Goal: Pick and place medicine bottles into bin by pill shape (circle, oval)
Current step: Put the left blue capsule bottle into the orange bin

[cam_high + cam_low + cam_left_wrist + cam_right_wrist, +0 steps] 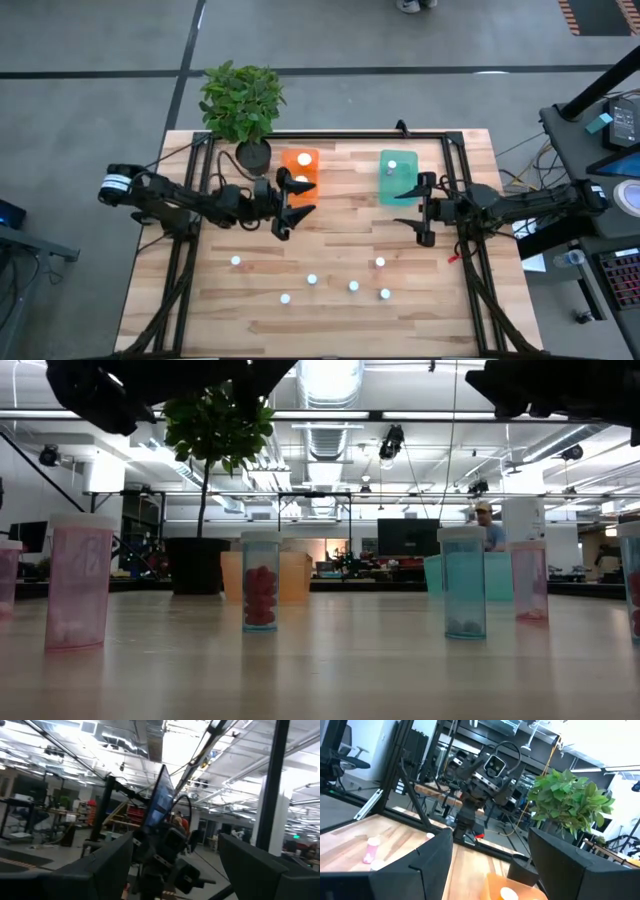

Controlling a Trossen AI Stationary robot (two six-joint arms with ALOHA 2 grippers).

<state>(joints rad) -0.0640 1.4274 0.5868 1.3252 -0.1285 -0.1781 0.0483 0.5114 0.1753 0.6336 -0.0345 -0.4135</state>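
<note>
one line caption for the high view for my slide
Both open grippers hover by orange tub and teal tub.

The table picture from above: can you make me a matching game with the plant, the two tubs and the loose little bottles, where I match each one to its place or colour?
Things:
1. plant
2. orange tub
3. teal tub
4. loose bottles

Places:
A. beside the right gripper, with one white cap inside
B. scattered on the near half of the table
C. in a black pot at the far left corner
D. next to the pot, by the left gripper, with two white caps inside

Pairs: 1-C, 2-D, 3-A, 4-B
</note>
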